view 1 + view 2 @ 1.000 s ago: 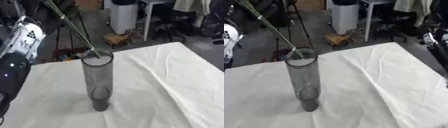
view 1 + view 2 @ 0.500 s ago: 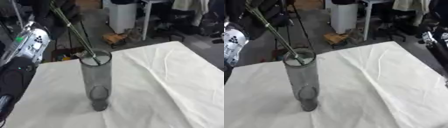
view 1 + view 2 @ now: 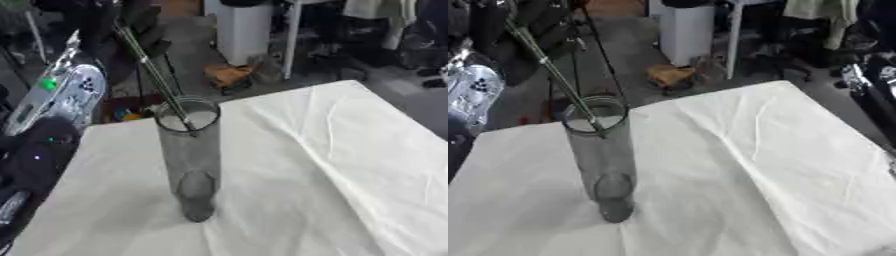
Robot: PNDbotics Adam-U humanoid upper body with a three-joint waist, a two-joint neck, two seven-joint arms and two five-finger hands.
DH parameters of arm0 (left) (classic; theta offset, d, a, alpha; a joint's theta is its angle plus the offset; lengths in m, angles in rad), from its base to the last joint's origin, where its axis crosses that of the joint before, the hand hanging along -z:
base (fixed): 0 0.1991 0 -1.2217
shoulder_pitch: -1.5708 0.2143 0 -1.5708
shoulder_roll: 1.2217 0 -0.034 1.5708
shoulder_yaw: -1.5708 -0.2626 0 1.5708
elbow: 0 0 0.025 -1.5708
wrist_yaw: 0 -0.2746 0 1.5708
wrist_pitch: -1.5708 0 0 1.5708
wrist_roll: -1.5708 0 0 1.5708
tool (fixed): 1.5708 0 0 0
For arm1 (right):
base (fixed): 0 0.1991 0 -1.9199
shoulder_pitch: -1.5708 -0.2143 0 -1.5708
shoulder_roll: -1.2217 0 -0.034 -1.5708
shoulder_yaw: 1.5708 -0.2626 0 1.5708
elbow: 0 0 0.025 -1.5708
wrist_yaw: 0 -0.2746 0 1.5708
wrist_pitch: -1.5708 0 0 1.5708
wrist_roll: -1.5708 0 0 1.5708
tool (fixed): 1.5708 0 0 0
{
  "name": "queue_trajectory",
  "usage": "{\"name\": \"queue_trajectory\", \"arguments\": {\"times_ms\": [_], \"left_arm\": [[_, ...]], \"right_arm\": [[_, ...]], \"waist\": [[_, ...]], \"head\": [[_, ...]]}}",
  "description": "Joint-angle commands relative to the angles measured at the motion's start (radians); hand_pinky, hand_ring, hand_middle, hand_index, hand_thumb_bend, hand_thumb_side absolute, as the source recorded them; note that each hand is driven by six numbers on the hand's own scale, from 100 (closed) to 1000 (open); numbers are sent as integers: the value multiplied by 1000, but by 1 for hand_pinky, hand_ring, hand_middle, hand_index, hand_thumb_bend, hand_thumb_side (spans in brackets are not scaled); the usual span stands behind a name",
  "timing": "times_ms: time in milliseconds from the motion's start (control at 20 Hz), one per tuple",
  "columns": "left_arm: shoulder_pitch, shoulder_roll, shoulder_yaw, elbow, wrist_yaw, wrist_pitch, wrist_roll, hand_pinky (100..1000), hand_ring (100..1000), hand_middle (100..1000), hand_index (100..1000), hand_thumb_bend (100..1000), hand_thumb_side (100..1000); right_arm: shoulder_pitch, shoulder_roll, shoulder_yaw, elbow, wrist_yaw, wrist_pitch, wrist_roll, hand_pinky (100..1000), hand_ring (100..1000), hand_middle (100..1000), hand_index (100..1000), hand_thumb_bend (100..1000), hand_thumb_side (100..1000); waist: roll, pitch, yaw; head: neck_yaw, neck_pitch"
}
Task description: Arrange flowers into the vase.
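Shifted since the earlier pictures: left arm [image 3: 52, 107], silver and black with a green light, now lower and nearer the vase than a second ago; part of that may be the head tilting, since the whole view has slid too.

Left hand: visible at the upper left, its dark fingers closed on the stem.

Right hand: only partly in view; a dark part of the right arm [image 3: 875, 90] shows at the right edge.

Flower stem [image 3: 150, 70]: thin, green, slanting from the upper left down into the vase mouth. Lower end now inside the rim, resting against the inner wall; steeper than before. Bloom out of frame.

Vase [image 3: 192, 160]: tall, smoky clear cylinder, upright on the white tablecloth [image 3: 332, 170], left of centre. Position on the cloth unchanged.

Judgement: stem is entering the vase; insertion partly done. Remaining: lower it fully and release without tipping the narrow vase.
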Motion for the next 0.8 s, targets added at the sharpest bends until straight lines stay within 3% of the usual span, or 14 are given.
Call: {"name": "queue_trajectory", "arguments": {"times_ms": [50,800], "left_arm": [[-32,18,-3,4,-28,6,-18,100,100,100,100,1000,476],[-43,22,-45,70,-124,38,-88,100,100,100,100,1000,473]], "right_arm": [[-17,-24,-7,-14,-3,0,2,710,740,758,846,100,810],[-19,-31,-5,-13,1,-1,7,710,740,758,846,100,811]], "waist": [[-2,-12,-3],[16,-14,-20]], "head": [[-4,-7],[-7,-2]]}}
